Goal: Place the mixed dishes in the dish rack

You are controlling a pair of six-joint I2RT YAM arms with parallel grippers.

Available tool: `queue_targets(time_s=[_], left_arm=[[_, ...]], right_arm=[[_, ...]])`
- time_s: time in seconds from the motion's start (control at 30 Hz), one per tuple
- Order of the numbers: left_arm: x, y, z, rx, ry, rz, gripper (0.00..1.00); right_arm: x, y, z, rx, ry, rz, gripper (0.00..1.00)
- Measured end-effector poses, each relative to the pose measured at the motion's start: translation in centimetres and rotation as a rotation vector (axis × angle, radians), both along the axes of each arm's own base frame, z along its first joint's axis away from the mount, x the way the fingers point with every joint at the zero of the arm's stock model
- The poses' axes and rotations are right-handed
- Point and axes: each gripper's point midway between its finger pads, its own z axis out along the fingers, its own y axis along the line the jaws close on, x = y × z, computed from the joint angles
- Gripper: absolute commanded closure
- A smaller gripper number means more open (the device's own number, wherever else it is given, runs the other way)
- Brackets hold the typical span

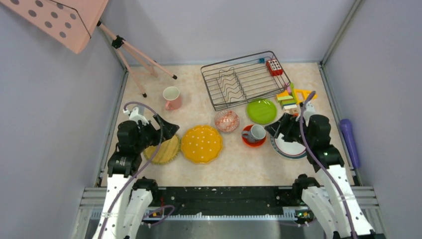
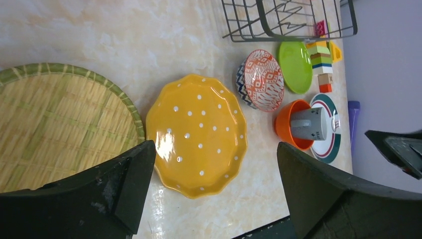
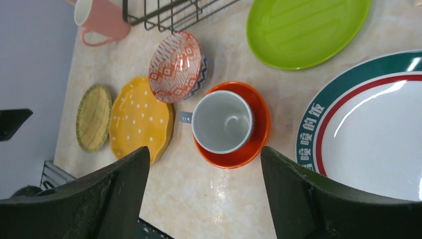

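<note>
Dish rack (image 1: 246,79) sits at the far centre-right of the table (image 1: 234,167), with a red dotted block (image 1: 274,66) at its far right corner. All the dishes lie on the table outside the rack. Pink mug (image 1: 172,97) stands upright left of the rack, well apart from the rest. Lime green plate (image 1: 262,111) lies just in front of the rack's near right corner, and the patterned bowl (image 1: 227,120) is beside it to the left, resting upright. Grey mug (image 1: 257,132) stands inside the orange-red bowl (image 1: 247,142), mouth up. Yellow dotted scalloped plate (image 1: 201,144) lies flat left of that bowl. The second yellow plate (image 2: 59,119), woven-patterned with a green rim, touches or nearly touches its left edge. White green-rimmed plate (image 3: 378,134) lies right of the orange-red bowl. Left gripper (image 2: 216,149) hangs above the two yellow plates, fingers spread wide, holding nothing. Right gripper (image 3: 204,152) hangs above the grey mug and the white plate's edge, fingers also apart, nothing between them. Coloured toy blocks (image 1: 288,99) are stacked right of the lime plate. Purple cylinder (image 1: 350,142) lies at the right table edge.
</note>
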Motion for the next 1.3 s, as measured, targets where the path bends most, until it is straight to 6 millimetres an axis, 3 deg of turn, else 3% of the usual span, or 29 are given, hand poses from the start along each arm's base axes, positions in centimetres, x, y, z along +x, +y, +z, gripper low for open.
queue_targets(time_s=[0.23, 0.37, 0.67, 0.77, 0.83, 0.97, 1.17, 1.3], left_arm=[[0.7, -0.8, -1.9, -0.029, 0.06, -0.035, 0.07], [1.2, -1.0, -1.5, -0.038, 0.042, -0.039, 0.08], [1.9, -1.4, -1.2, -0.063, 0.023, -0.042, 0.11], [2.0, -1.6, -1.3, -0.068, 0.031, -0.043, 0.12], [2.1, -1.6, -1.4, -0.072, 0.039, -0.045, 0.12], [2.0, -2.0, -1.7, -0.082, 0.054, -0.052, 0.13], [1.8, -2.8, -2.1, -0.094, 0.066, -0.075, 0.14], [1.5, -4.3, -2.3, -0.12, 0.078, -0.114, 0.14]], right_arm=[[0.3, 4.0, -2.7, -0.059, 0.08, 0.186, 0.25], [0.9, 6.3, -3.4, -0.113, 0.085, 0.258, 0.31], [3.0, 7.8, -7.4, -0.264, 0.14, 0.264, 0.43], [3.2, 8.4, -8.5, -0.298, 0.152, 0.285, 0.51], [3.4, 8.8, -8.9, -0.313, 0.159, 0.298, 0.62], [3.8, 9.2, -8.8, -0.328, 0.144, 0.314, 0.95], [3.6, 8.9, -7.7, -0.333, 0.118, 0.312, 1.0], [3.2, 8.4, -5.6, -0.322, 0.06, 0.301, 1.0]])
